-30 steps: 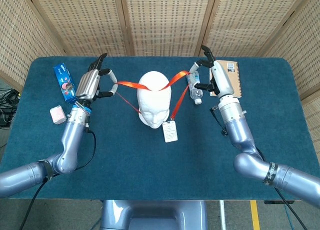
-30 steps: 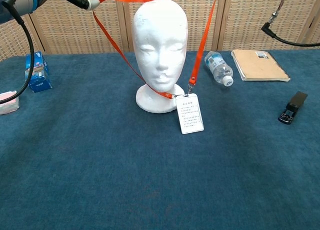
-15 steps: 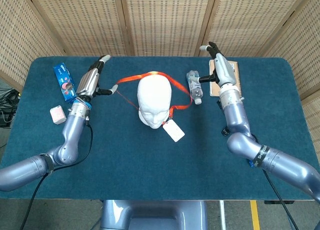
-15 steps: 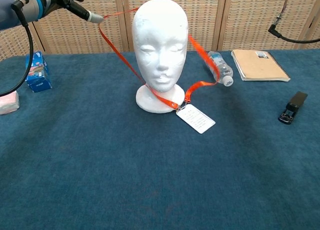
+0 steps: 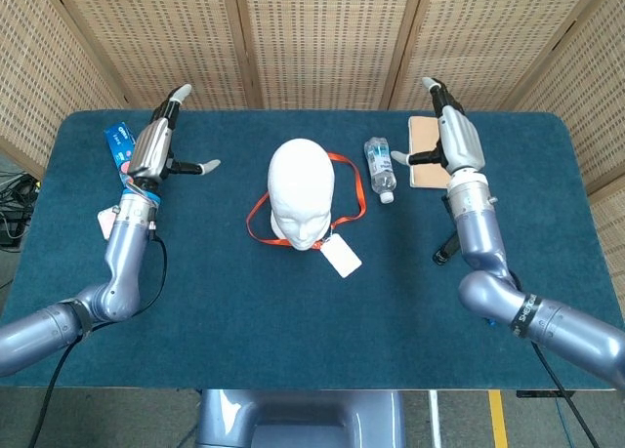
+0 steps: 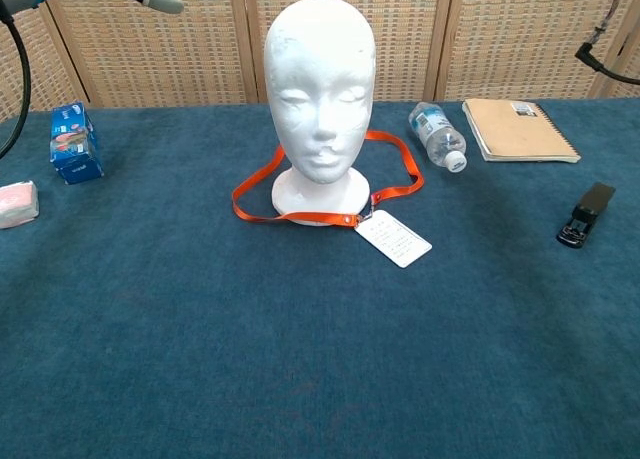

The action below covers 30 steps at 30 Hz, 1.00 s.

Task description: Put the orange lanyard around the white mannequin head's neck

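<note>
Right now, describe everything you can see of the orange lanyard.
The orange lanyard is a flat, thin ribbon, fabric by the look of it, forming a closed loop. It lies slack on the blue table cover, encircling the base of the white mannequin head, bowing out wider to both sides. At the front a small clip joins it to a white printed card lying flat on the cover. Neither the left hand nor the right hand touches it; both are raised well away from it.

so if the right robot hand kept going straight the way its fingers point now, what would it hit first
Probably nothing on the table. In the head view the right robot hand is open above the notebook, fingers pointing toward the far edge and the wicker screen behind it. Its height is unclear, so that screen looks like the first contact.
</note>
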Tool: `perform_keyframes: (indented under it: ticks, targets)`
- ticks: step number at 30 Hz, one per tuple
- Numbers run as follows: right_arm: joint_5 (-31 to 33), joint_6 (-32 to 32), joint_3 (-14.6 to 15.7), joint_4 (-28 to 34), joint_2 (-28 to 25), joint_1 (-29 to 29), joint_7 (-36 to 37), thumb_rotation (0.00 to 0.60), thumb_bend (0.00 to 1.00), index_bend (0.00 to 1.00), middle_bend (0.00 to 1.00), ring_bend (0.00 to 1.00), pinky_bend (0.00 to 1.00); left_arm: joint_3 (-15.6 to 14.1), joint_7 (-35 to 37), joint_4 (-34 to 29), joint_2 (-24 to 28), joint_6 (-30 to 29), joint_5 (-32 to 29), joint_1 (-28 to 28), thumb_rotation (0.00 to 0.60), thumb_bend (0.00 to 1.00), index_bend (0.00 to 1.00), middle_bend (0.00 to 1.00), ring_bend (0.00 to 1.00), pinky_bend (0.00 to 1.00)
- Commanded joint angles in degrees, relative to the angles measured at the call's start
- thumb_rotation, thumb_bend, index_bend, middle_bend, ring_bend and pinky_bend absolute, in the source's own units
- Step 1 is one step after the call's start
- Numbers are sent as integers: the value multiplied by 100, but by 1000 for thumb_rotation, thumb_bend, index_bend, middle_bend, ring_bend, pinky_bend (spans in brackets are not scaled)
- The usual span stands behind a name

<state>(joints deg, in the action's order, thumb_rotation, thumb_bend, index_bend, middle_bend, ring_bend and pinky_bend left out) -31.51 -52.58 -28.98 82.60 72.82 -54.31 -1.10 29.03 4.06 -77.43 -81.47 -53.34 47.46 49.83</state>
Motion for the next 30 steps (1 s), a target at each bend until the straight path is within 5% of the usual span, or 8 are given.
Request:
perform_keyframes:
  ticks: [1,4,6,10,11,14,22,30]
  targets:
    - [-300,-80,215,221,-198,232,-76,600,24,47,0,0,0,-182,-28,-262,254,-182,317,-233,600,0,0,0,0,0]
    - [-858,-339,493,537,-465,620,-80,600,49,49,38,0,0,-525,-149,-729,688,-534,858,-645,600,0,0,0,0,0]
    - [-1120,-528,606,621,-526,797,-64,600,143,60,209,96,14,-679,-216,-920,877,-691,1061,-830,600,0,0,0,0,0]
    - [-1719,-551,931,983,-842,1221,120,600,508,90,638,554,533,-1059,-383,-1227,1196,-1114,1462,-1282,600,0,0,0,0,0]
    - [-1810,-494,984,1044,-911,1273,162,600,595,92,693,619,674,-1112,-401,-1252,1225,-1169,1509,-1342,600,0,0,0,0,0]
    - [-2341,-412,1284,1273,-1175,1500,155,600,727,102,749,679,827,-1375,-453,-1445,1365,-1441,1695,-1673,600,0,0,0,0,0]
    - [-3733,-258,2022,1627,-1209,1849,268,600,782,138,759,688,864,-2039,-782,-1890,1571,-2337,2185,-2559,600,0,0,0,0,0]
    - [-4039,10,2244,1412,-472,1664,-182,600,789,160,759,688,864,-2303,-1627,-2254,1507,-3027,2076,-3142,600,0,0,0,0,0]
